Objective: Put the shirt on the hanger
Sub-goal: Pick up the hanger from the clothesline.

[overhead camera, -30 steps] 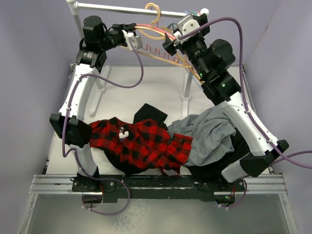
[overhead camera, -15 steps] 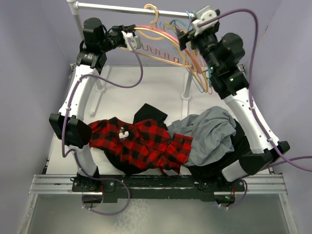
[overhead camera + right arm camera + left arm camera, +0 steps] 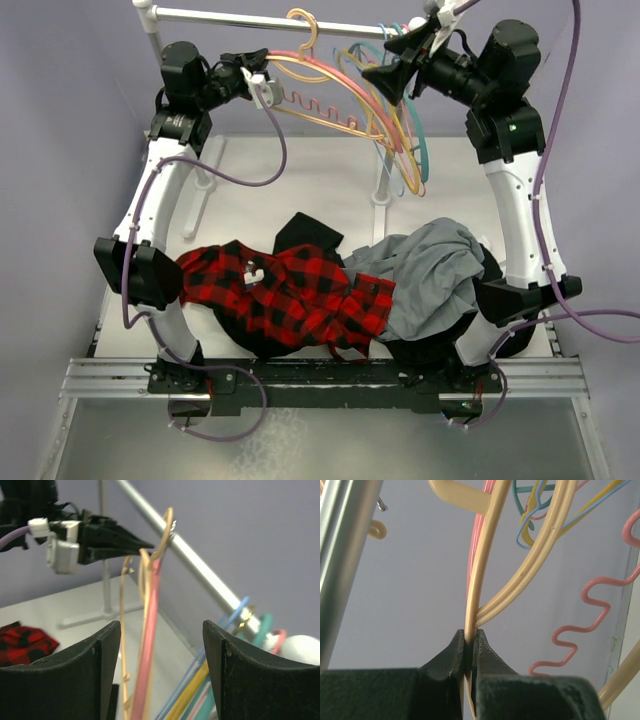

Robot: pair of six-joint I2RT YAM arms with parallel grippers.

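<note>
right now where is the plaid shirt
In the top view the shirt lies bunched on the table by its near edge, left of centre, touching the grey garment on its right.

Grips the thin tan bar of the hanger [image 3: 487, 560] between two dark fingers [image 3: 452, 657], pressing it from both sides at bottom centre. Follows tan strands upward, one straight, two fanning right. Takes in a pink hanger [image 3: 580, 625] with a wavy bar at right, a teal hanger [image 3: 535, 489] above, and a metal rail [image 3: 345, 565] slanting at left.
</note>
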